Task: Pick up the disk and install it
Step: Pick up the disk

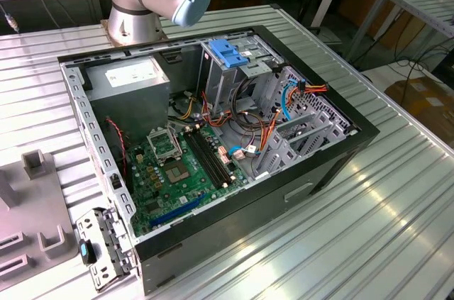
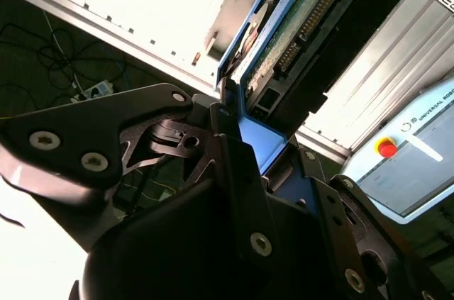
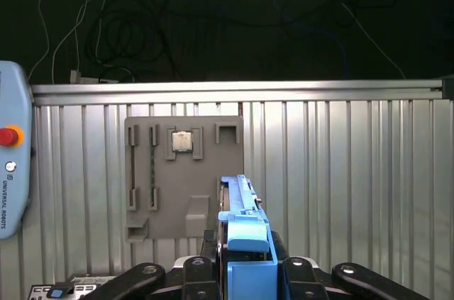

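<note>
gripper [image 3: 246, 247]: fingers pinched on the disk [image 3: 240, 204], one on each side of its blue rails; seen in both wrist views
disk: held edge-on and clear of the table [image 3: 355, 172], over the ribbed top; the second wrist view shows its green circuit board and connector row
under the disk: grey fixture plate [image 3: 163, 193] lies flat on the table, with a small square chip [image 3: 182, 142] seated in one pocket
pendant [image 3: 10, 172]: lying on the table beside the fixture plate
case [image 1: 234, 222]: open side up, centre of the exterior view
arm base [image 1: 142, 2]: 11 o'clock of the case
power supply [image 1: 131, 80]: inside the case, 10 o'clock corner
blue latch [image 1: 228, 52]: on the drive cage, 12 o'clock
motherboard [image 1: 177, 165]: case floor, 7 o'clock
</note>
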`<act>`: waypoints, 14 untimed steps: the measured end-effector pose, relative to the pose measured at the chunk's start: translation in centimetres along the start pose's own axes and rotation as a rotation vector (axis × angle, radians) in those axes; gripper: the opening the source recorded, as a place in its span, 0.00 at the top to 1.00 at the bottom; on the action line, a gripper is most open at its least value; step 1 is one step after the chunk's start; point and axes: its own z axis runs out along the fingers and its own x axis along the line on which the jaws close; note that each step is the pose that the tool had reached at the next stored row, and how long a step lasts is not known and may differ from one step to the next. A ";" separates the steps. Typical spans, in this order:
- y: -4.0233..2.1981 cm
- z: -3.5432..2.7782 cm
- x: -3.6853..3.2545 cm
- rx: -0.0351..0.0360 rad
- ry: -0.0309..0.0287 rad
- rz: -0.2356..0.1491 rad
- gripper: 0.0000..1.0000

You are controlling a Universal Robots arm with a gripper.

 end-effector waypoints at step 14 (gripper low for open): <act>-0.83 0.02 0.53 -0.0001 0.0000 0.000 0.63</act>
